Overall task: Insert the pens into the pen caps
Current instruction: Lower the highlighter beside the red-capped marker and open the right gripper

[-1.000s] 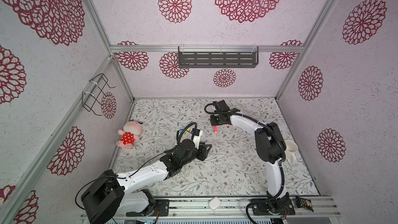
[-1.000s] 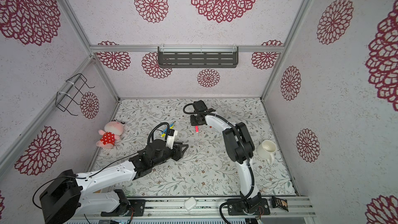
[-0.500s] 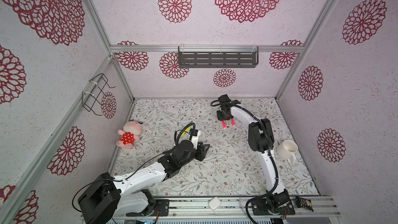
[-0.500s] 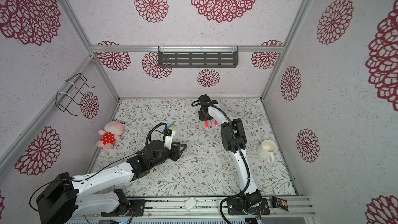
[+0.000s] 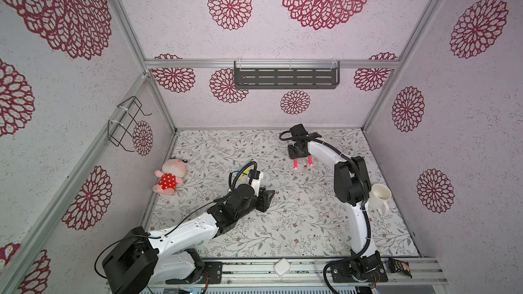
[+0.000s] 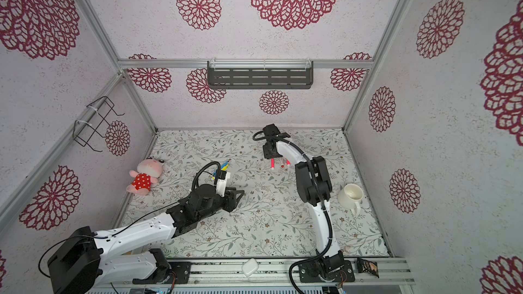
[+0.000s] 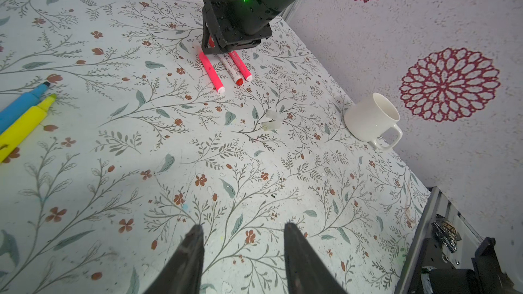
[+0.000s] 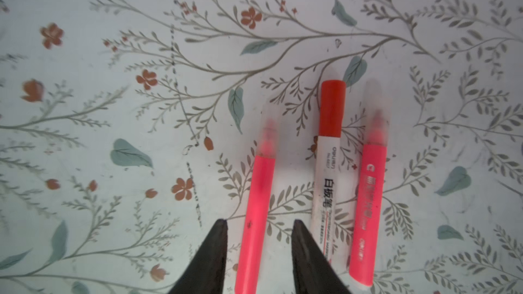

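**Right gripper** (image 8: 259,222): the jaws are parted and straddle, without clasping, a pink pen (image 8: 260,182) that lies flat on the table (image 8: 113,108). Just beside it are laid a red marker (image 8: 328,182) and a second pink pen (image 8: 370,193); all three are seen capped.

**Left gripper** (image 7: 243,226): it is held open and empty above bare table.

Well apart, the blue pen (image 7: 19,106) and yellow pen (image 7: 22,128) are shown with tips exposed. Two clear caps (image 7: 271,121) lie loose near the mug (image 7: 370,117).

Three of five insertions are judged done; two are left.
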`<state>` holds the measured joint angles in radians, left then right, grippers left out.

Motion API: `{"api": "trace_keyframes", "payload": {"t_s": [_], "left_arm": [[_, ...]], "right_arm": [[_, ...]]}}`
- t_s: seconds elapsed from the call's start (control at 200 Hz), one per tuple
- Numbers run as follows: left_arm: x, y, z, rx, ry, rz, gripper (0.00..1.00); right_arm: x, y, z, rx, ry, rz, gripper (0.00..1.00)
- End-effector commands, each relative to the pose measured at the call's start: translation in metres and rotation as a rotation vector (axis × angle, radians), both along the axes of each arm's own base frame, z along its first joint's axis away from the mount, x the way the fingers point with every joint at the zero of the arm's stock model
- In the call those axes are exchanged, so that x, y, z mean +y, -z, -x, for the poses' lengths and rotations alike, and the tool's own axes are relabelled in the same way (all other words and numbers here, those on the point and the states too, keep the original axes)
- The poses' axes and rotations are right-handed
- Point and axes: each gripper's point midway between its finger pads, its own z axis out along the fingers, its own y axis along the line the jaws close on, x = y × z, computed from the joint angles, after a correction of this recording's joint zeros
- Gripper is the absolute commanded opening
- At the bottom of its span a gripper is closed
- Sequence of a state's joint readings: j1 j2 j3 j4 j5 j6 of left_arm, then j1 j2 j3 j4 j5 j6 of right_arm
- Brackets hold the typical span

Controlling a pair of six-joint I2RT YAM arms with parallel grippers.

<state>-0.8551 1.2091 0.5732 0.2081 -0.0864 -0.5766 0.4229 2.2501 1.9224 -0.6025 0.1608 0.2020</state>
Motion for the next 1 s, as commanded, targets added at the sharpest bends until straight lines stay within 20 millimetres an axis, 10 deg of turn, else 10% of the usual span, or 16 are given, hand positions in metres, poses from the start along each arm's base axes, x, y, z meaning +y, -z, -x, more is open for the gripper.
{"api": "trace_keyframes", "payload": {"t_s": [0.0,0.395,0.996], "left_arm": [[0.000,-0.014,-0.002,-0.022,-0.009,0.032,0.48],[0.003,-0.020,0.000,-0.025,-0.013,0.049,0.48],[0.006,-0.018,0.001,-0.027,-0.022,0.037,0.49]], "right_arm": [[0.005,-0.035,-0.005,-0.088,-0.012,-0.042,0.33],[0.032,-0.001,0.006,0.013,-0.067,-0.116,0.30],[0.014,0.042,0.010,0.097,-0.013,-0.005,0.29]]}}
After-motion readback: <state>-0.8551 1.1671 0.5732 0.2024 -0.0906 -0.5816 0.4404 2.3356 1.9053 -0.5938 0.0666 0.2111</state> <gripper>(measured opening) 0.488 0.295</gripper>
